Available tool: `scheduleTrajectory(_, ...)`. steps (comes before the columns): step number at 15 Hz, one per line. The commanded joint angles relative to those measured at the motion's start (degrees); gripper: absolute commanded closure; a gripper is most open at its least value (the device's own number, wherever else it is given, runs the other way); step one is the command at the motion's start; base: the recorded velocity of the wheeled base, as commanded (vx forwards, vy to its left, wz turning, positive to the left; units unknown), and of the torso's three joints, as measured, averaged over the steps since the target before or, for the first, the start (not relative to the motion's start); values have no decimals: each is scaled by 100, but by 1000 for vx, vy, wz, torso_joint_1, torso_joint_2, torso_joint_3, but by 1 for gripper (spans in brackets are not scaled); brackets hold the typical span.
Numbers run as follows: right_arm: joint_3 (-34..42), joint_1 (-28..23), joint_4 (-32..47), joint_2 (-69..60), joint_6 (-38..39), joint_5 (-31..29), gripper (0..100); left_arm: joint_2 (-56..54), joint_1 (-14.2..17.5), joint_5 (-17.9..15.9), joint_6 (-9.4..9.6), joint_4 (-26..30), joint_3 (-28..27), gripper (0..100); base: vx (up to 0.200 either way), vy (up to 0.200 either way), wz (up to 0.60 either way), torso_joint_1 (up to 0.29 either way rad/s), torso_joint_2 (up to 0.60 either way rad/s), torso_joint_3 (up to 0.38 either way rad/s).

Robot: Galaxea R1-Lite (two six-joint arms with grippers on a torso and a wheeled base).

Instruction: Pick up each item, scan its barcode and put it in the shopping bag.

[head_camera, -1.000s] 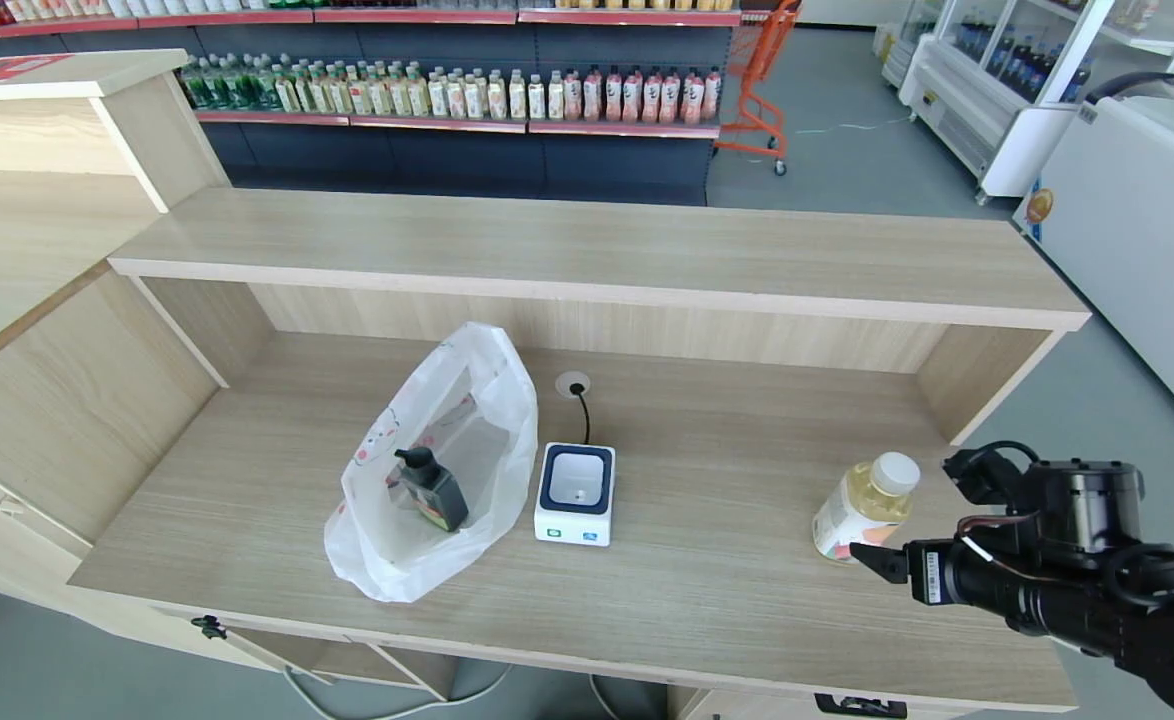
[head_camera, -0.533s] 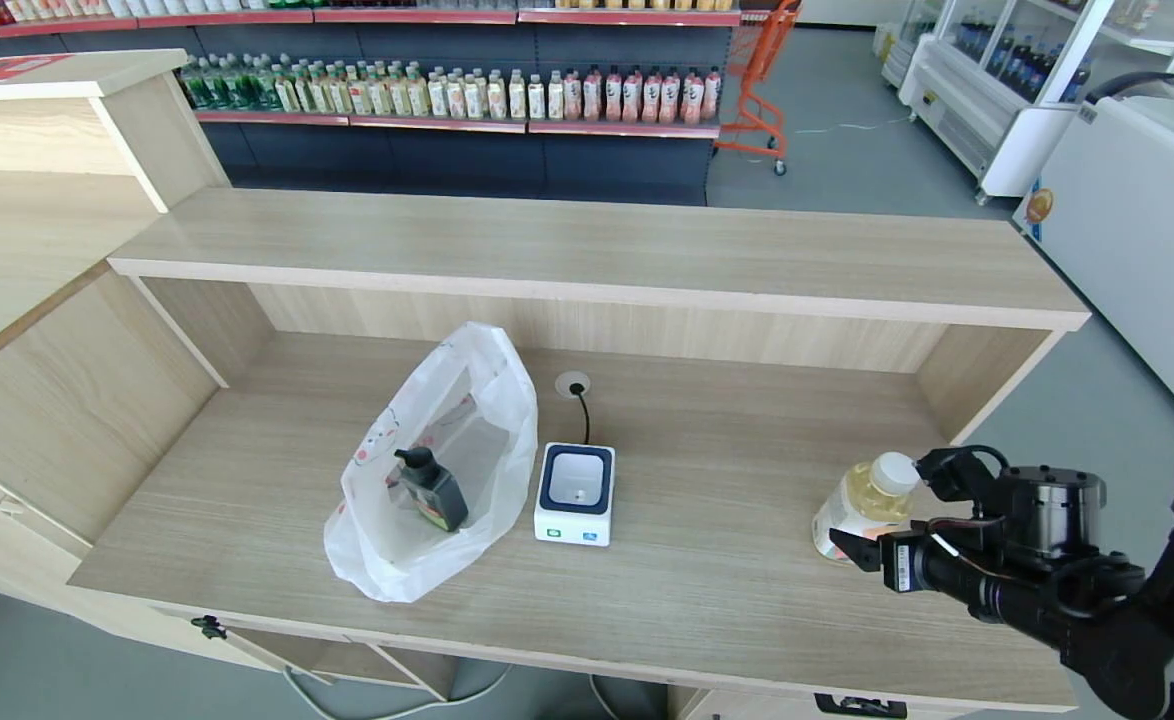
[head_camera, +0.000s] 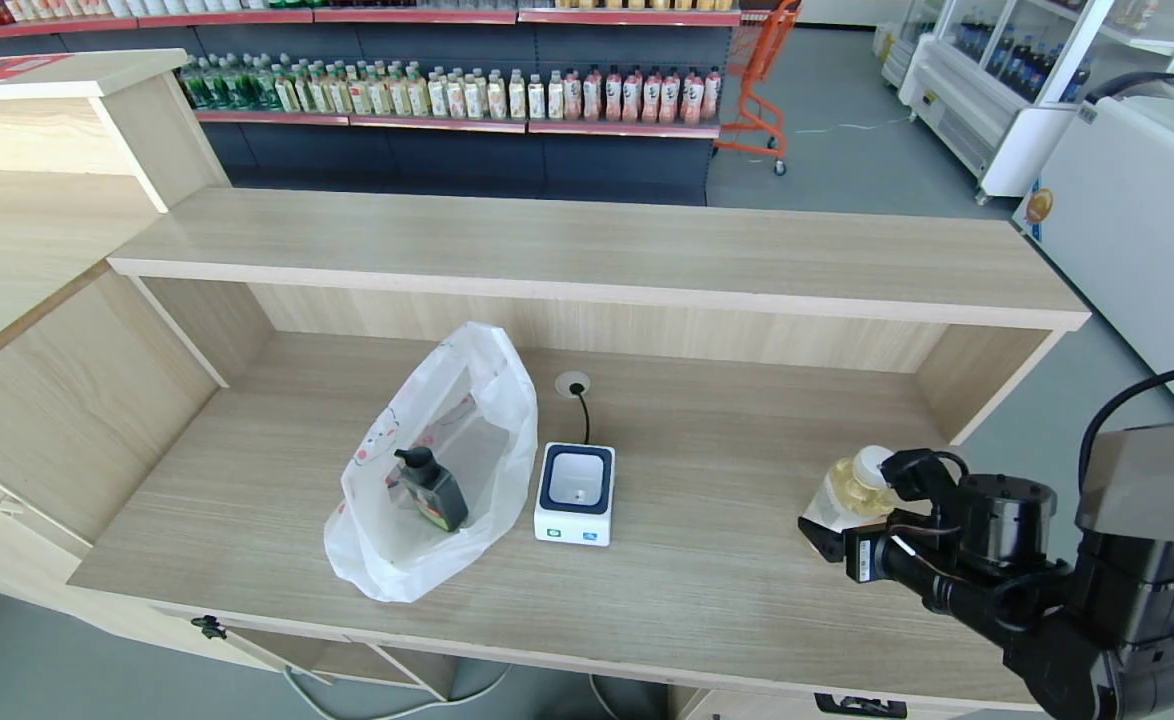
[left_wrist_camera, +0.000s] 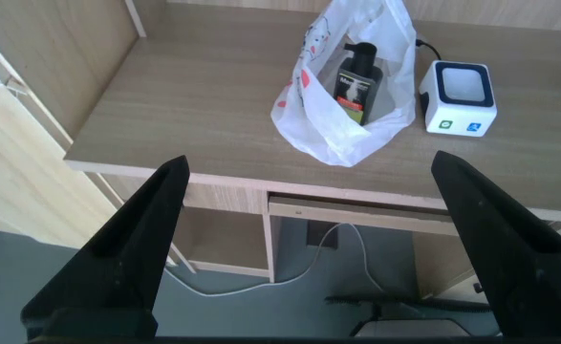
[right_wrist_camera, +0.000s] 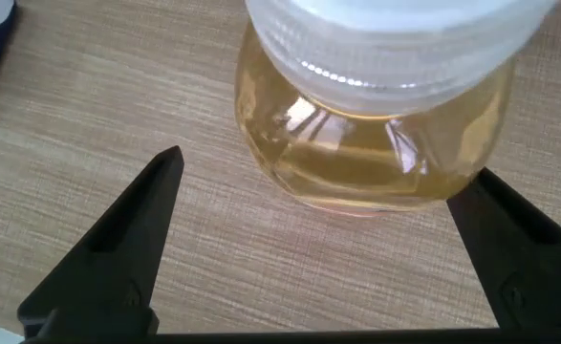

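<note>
A clear bottle (head_camera: pixel 847 492) of yellow liquid with a white cap stands upright at the right of the wooden counter (head_camera: pixel 707 590). My right gripper (head_camera: pixel 862 500) is open, one finger on each side of it; in the right wrist view the bottle (right_wrist_camera: pixel 376 143) lies between the fingers (right_wrist_camera: pixel 118 258). The white shopping bag (head_camera: pixel 507 420) stands left of centre and holds a black pump bottle (head_camera: pixel 434 490). Beside it sits the white scanner (head_camera: pixel 575 493). My left gripper (left_wrist_camera: pixel 309 162) hangs open and empty before the counter's front edge, facing the bag (left_wrist_camera: pixel 309 124) and scanner (left_wrist_camera: pixel 460 96).
A raised ledge (head_camera: pixel 587 250) runs along the back of the counter, with side walls at left and right (head_camera: pixel 977 380). The scanner's cable (head_camera: pixel 583 410) goes to a hole in the counter. Bare wood lies between scanner and bottle.
My right gripper has moved left and forward along the counter, from just short of the bottle to having its fingers on either side of it. Bag and scanner have not moved; the bottle has shifted a little to the left.
</note>
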Motion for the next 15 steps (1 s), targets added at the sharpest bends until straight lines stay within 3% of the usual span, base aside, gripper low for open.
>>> scheduleTrajectory(1, -224, 7, -35, 207, 0, -130, 0, -2, 0, -1, -2, -1, 1, 0, 0, 0, 0, 0, 0, 0)
scheduleTrajectory(15, -1182, 15, -35, 515, -465, -121, 0, -2, 0, -1, -2, -1, 1, 0, 0, 0, 0, 0, 0, 0)
